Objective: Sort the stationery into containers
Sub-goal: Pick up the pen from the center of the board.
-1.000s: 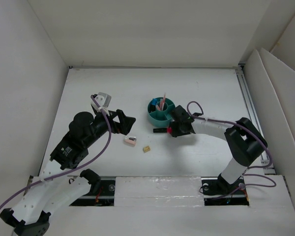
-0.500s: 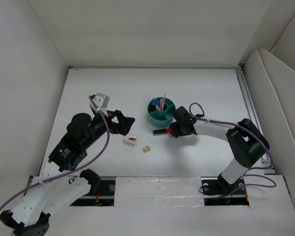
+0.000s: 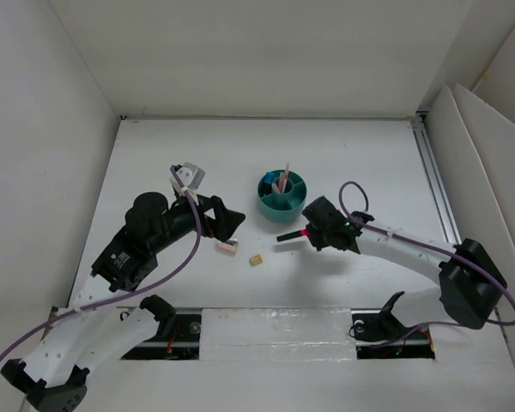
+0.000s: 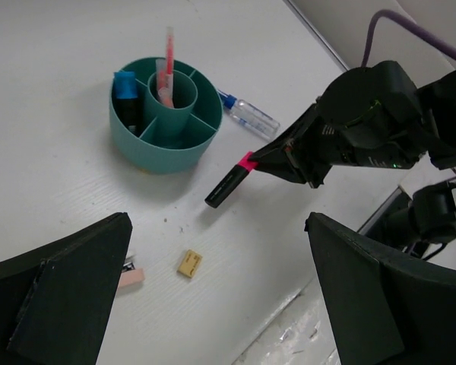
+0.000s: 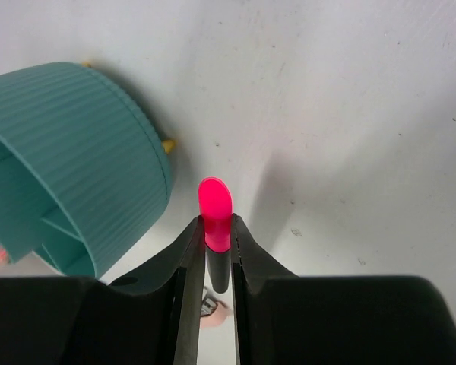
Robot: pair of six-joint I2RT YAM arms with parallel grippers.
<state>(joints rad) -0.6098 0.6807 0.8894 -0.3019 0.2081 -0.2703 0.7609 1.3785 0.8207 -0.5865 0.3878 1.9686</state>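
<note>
A white counter (image 3: pixel 369 154) is sitting inside white walls. The right hand (image 3: pixel 307 232) is gripping a black marker (image 3: pixel 287 236) at its pink end, lying sideways just nearer than the teal organizer (image 3: pixel 270 209). The left hand (image 3: pixel 234 217) is hanging wide open, farther from the organizer.

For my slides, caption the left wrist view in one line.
Right hand grips a pink-ended black marker near the teal organizer; eraser and tan block lie loose.

readable text: none | labels, brands: none | numbers, signs: none
</note>
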